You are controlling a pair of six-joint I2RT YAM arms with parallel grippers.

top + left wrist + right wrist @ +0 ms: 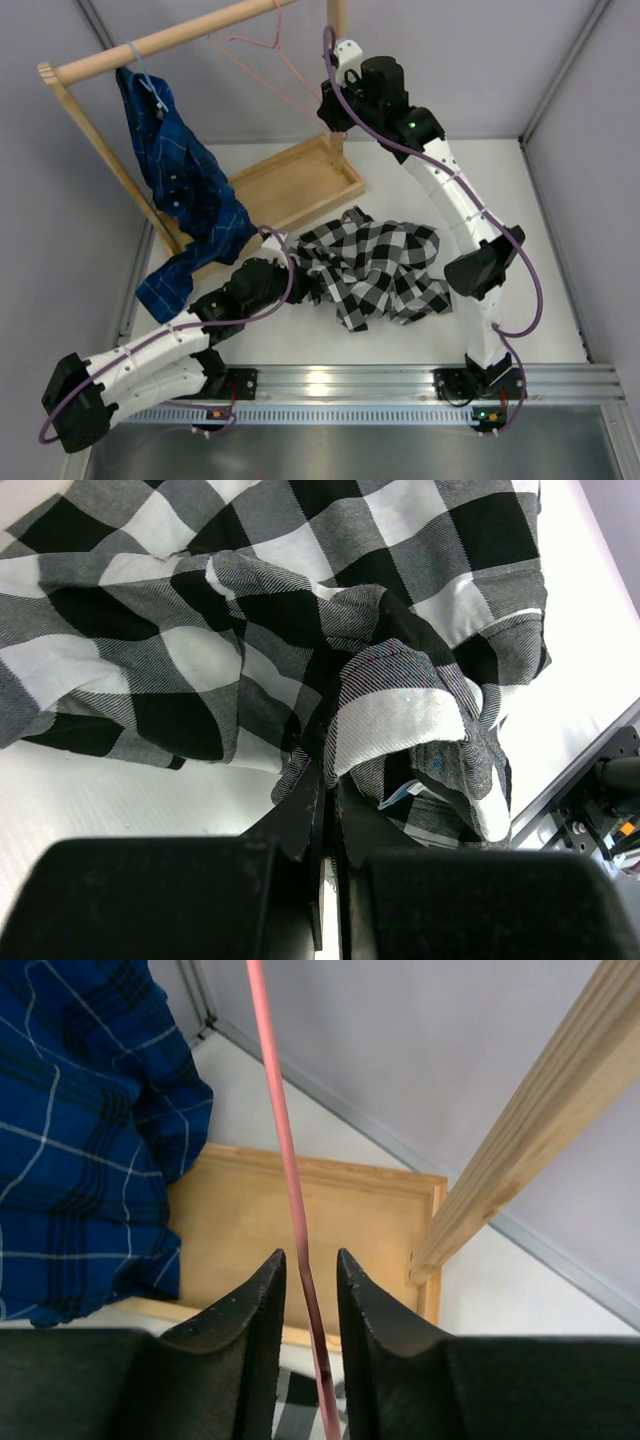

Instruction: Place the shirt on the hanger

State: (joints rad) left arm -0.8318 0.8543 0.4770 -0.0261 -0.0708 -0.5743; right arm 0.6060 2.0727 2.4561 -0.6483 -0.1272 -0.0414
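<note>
Right jaws straddle the hanger [290,1190] wire, a detail unclear from overhead.

2 shirts: checked shirt [375,265], blue shirt [180,180]. 2 hangers: pink hanger [285,1140], pale blue hanger [143,70]. 1 rack [300,185]. 2 grippers: left gripper [320,790], right gripper [308,1270].

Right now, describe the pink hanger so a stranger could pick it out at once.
Find the light wooden clothes rack at the far left of the table. From its top rail hangs a thin pink wire hanger, its wire running between the right gripper's jaws. Unlike the pale blue hanger further left, which holds a dark blue plaid shirt, it is bare.
</note>
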